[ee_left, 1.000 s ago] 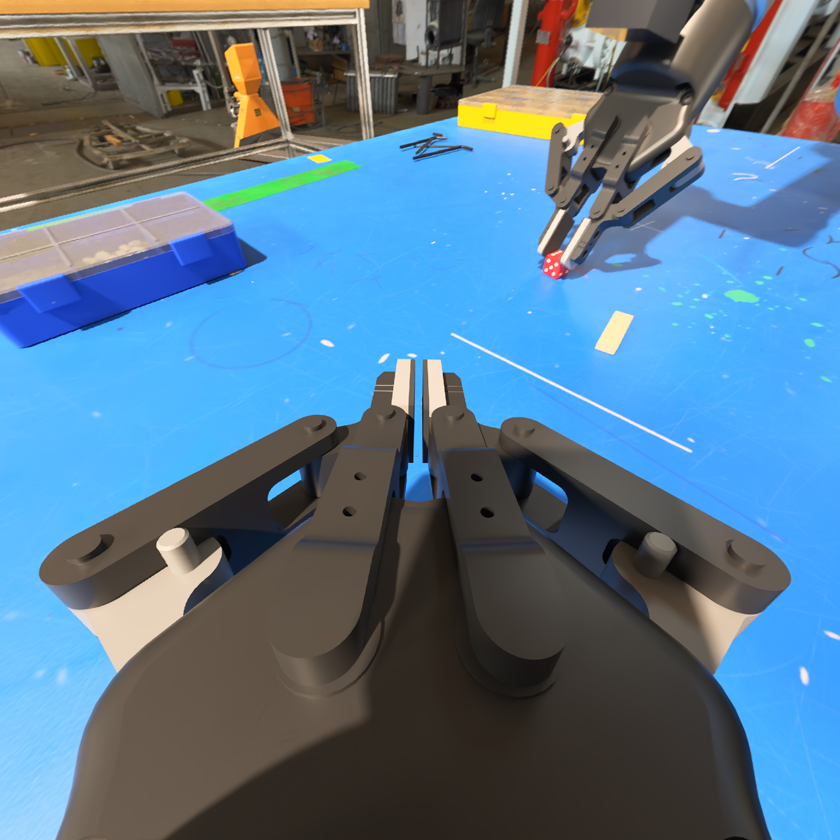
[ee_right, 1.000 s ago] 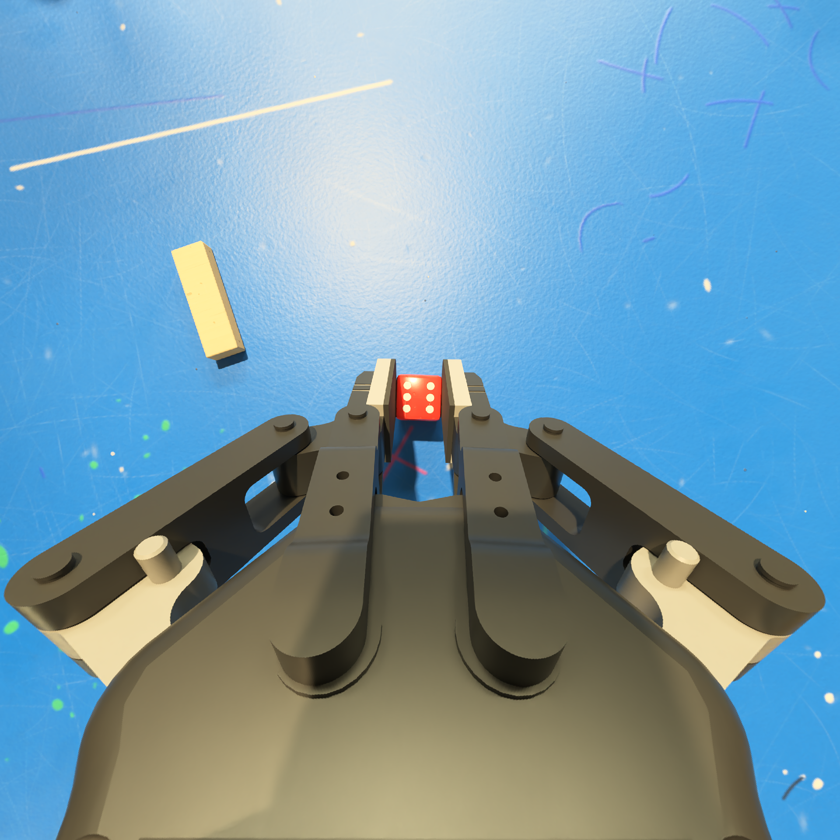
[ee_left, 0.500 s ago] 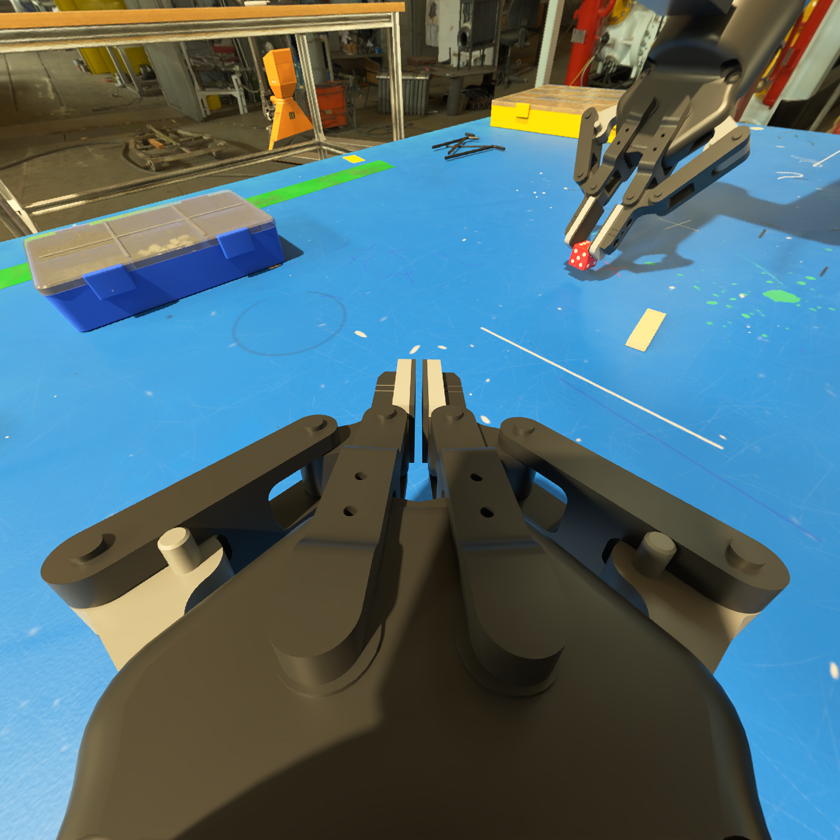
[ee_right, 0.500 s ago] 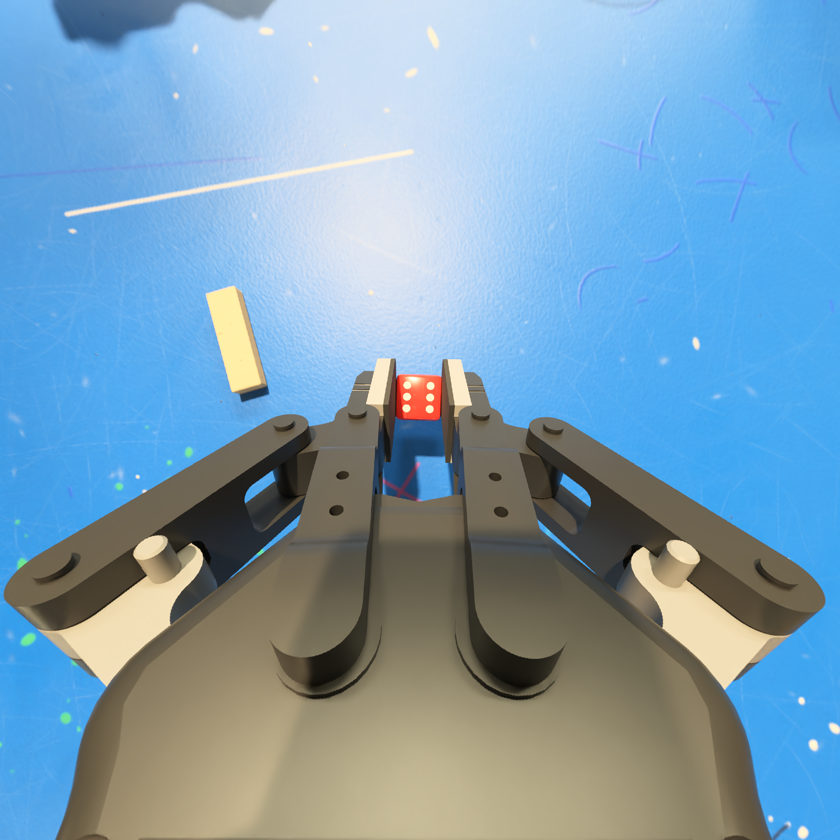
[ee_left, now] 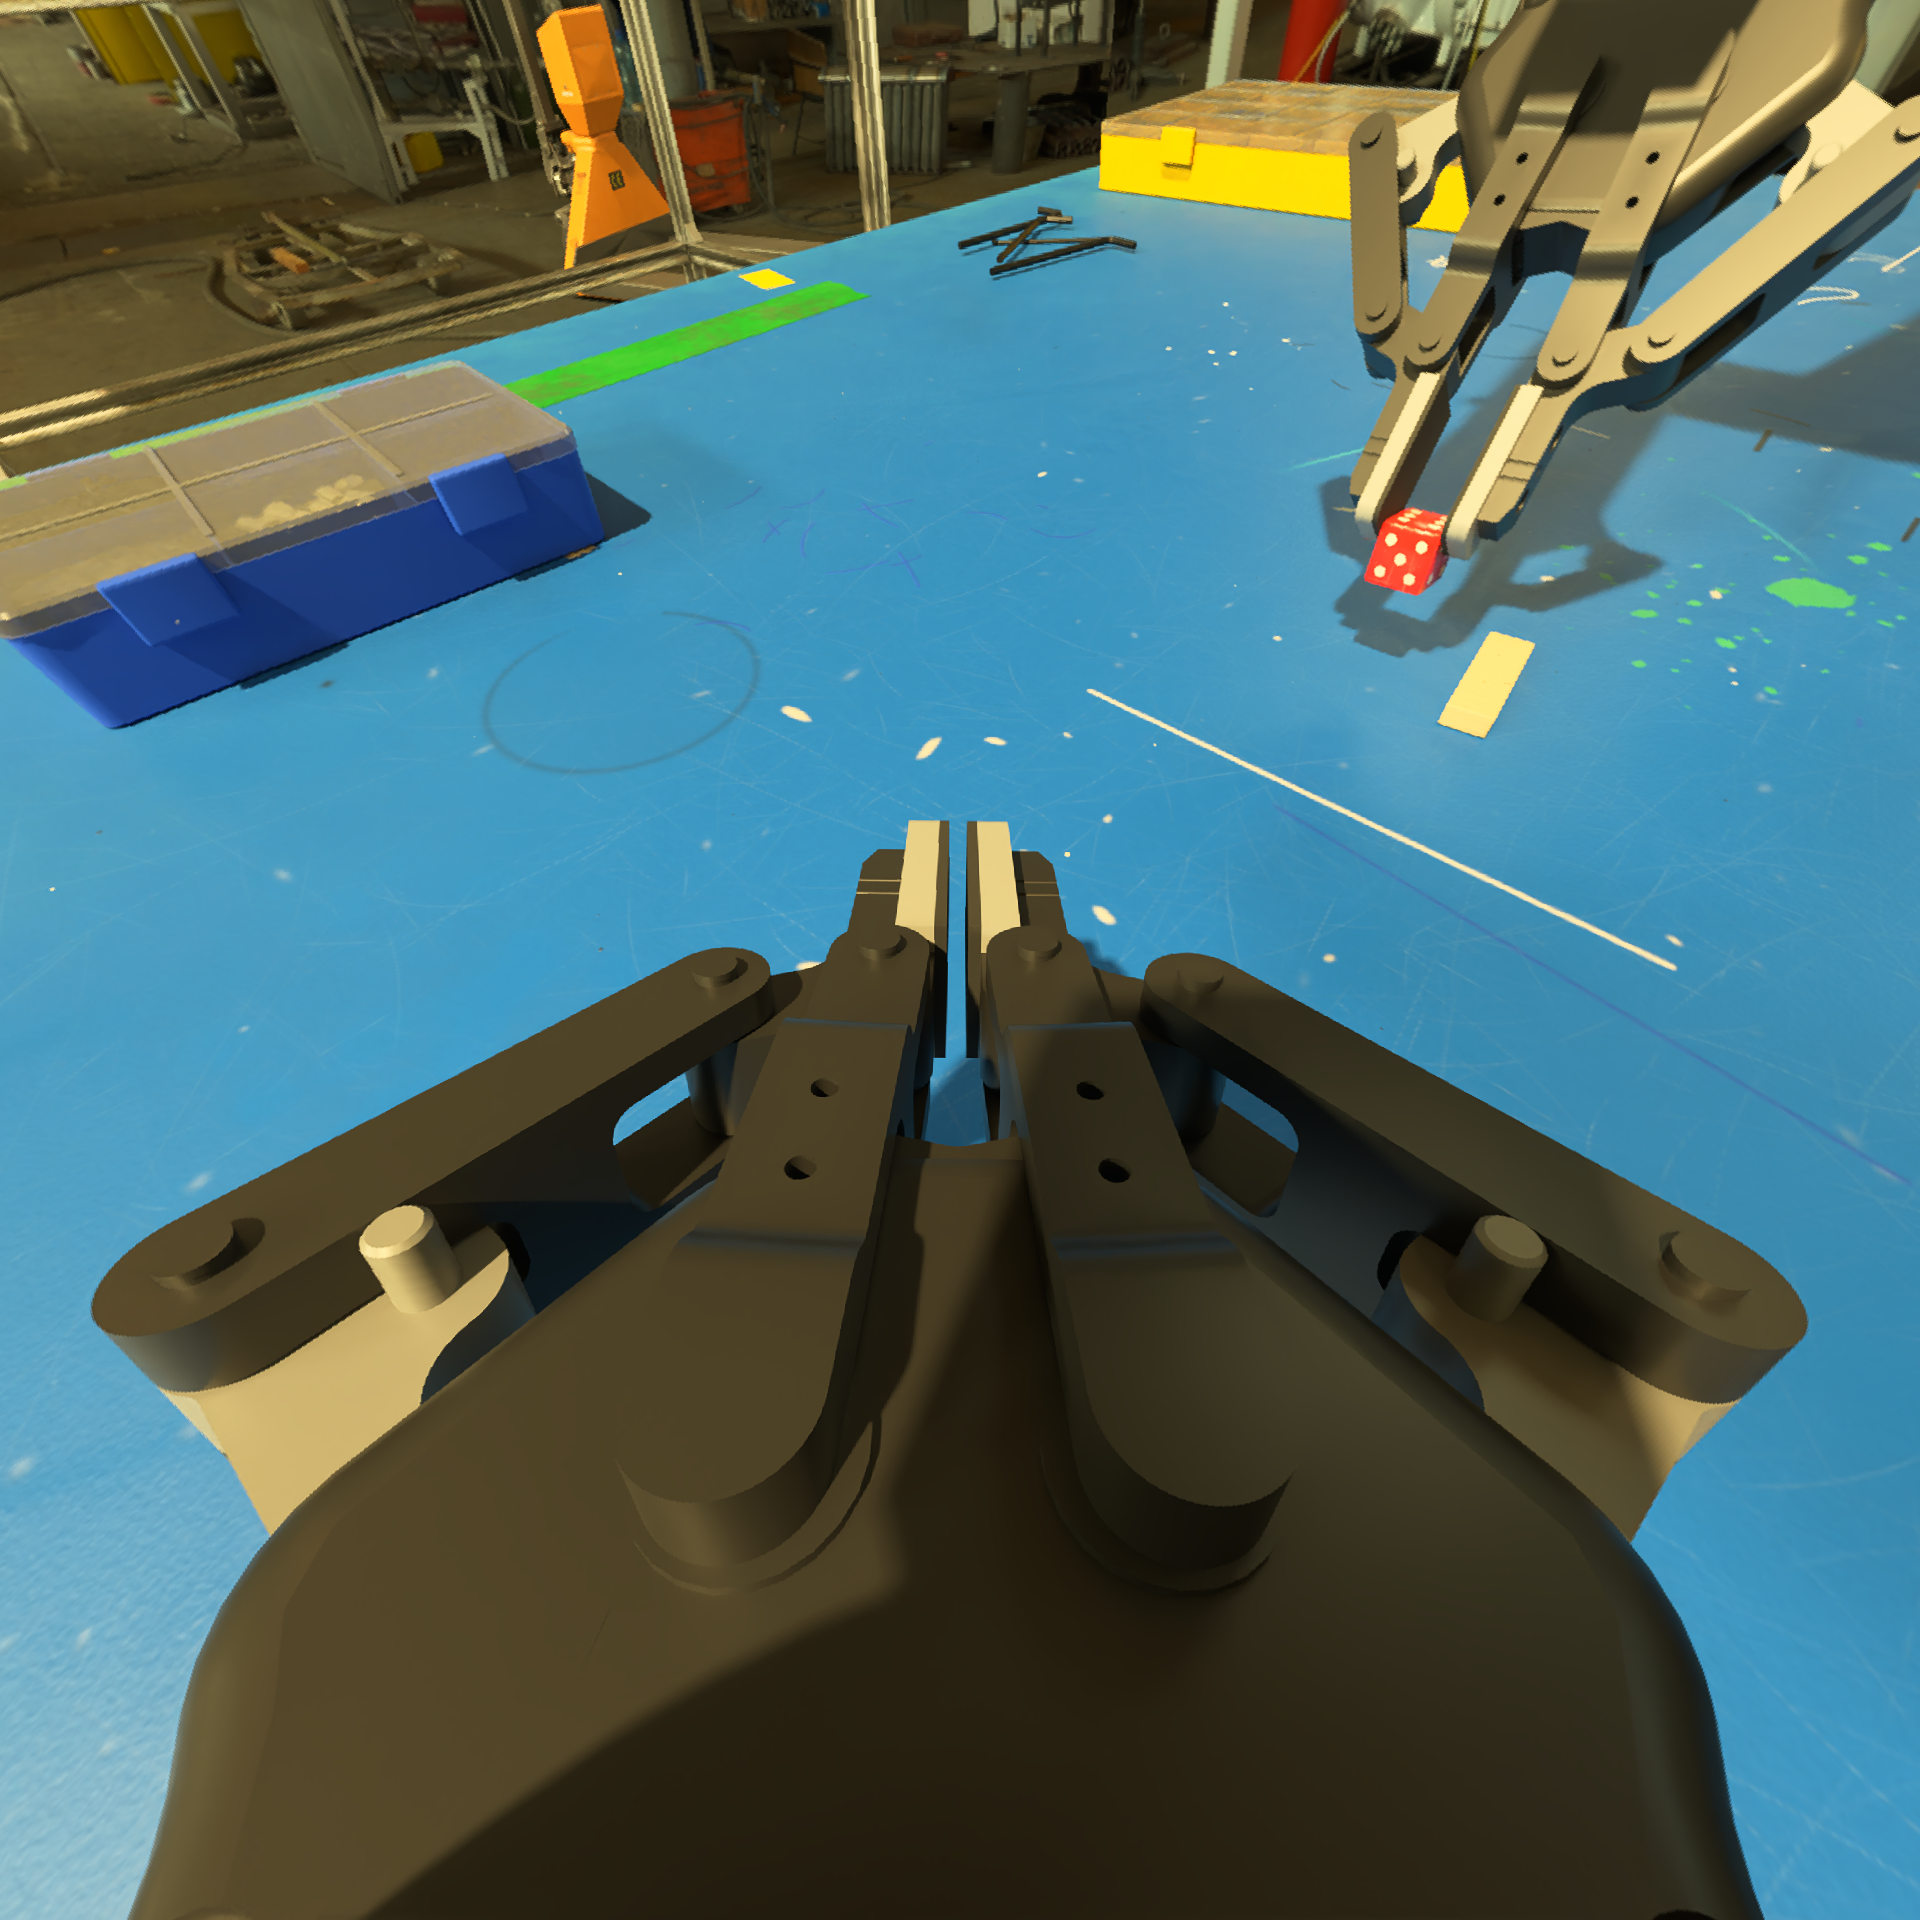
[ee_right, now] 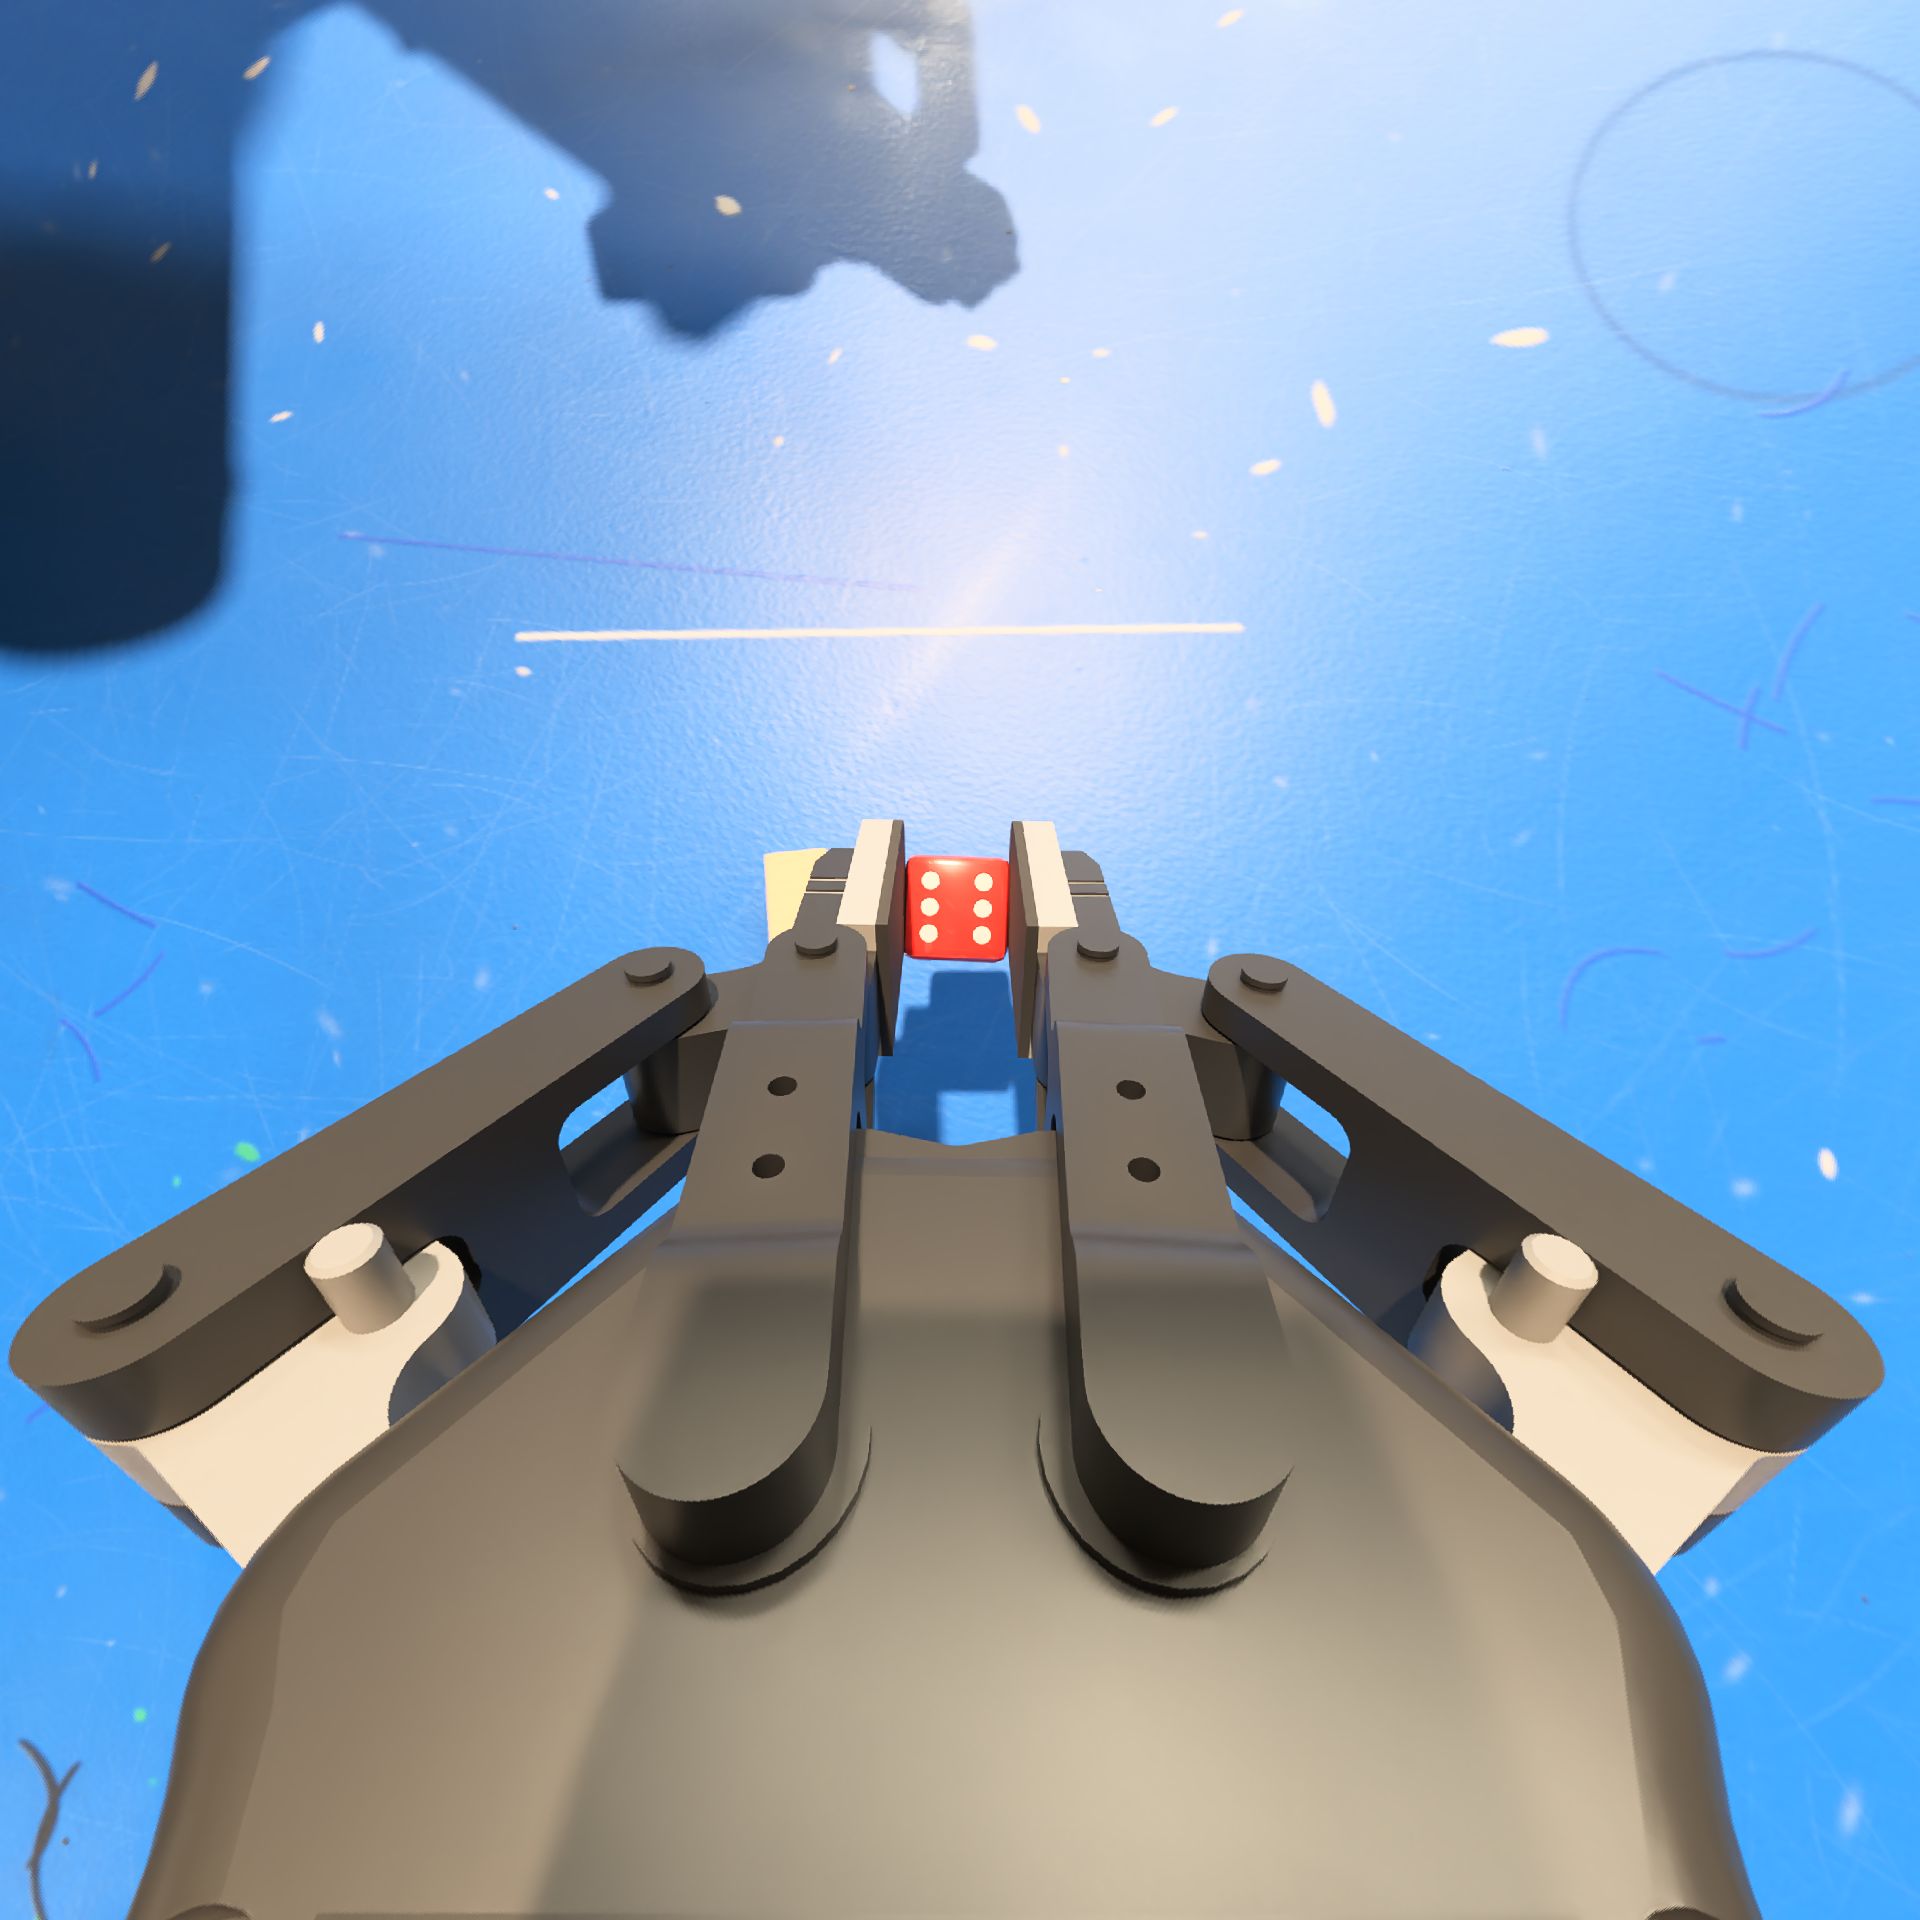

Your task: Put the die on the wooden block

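Observation:
My right gripper (ee_right: 957,883) is shut on the red die (ee_right: 957,906) and holds it above the blue table. In the left wrist view the right gripper (ee_left: 1421,520) and the die (ee_left: 1405,553) hang a little above and behind the flat wooden block (ee_left: 1486,684). In the right wrist view only a corner of the wooden block (ee_right: 787,883) shows, beside the left finger and mostly hidden by it. My left gripper (ee_left: 958,854) is shut and empty, above the table's middle.
A blue parts box with a clear lid (ee_left: 281,530) stands at the left. A yellow case (ee_left: 1257,156) and black hex keys (ee_left: 1039,241) lie at the far edge. A white line (ee_left: 1382,829) crosses the table.
My right gripper has lifted the die off the table and carried it toward the wooden block, which now lies under the left finger. The left wrist camera has drawn back and up a little.

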Controlling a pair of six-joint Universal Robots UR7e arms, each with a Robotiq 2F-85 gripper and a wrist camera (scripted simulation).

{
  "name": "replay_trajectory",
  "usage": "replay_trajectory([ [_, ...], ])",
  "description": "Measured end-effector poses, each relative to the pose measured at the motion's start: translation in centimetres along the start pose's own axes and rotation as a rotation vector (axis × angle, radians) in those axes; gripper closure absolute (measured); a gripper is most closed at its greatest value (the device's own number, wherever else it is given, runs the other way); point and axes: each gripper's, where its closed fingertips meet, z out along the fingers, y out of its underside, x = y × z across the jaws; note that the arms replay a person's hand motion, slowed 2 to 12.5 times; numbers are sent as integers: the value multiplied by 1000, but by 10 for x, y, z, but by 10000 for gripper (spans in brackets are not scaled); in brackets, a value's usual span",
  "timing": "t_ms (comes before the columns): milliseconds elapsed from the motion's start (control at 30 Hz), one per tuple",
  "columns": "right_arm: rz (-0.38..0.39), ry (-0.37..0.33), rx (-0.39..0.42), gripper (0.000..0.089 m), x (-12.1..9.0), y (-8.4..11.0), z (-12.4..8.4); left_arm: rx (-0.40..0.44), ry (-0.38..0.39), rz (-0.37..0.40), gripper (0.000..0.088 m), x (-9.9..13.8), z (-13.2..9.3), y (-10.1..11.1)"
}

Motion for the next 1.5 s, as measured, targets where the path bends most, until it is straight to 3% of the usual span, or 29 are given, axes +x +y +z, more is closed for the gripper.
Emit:
replay_trajectory([
  [233,-40,-26,-39,714,-20,1,13,1,14,7,852,2,0,0],
  [567,-73,-31,-83,714,-33,9,18,0,21,-6,852,2,0,0],
  [1000,-114,-21,-136,713,-35,19,18,-16,23,-2,850,2,2,2],
  [1133,-124,-20,-154,678,-36,23,18,-23,23,3,850,3,2,3],
  [1500,-138,0,-140,650,-36,22,15,-35,24,5,849,3,3,4],
])
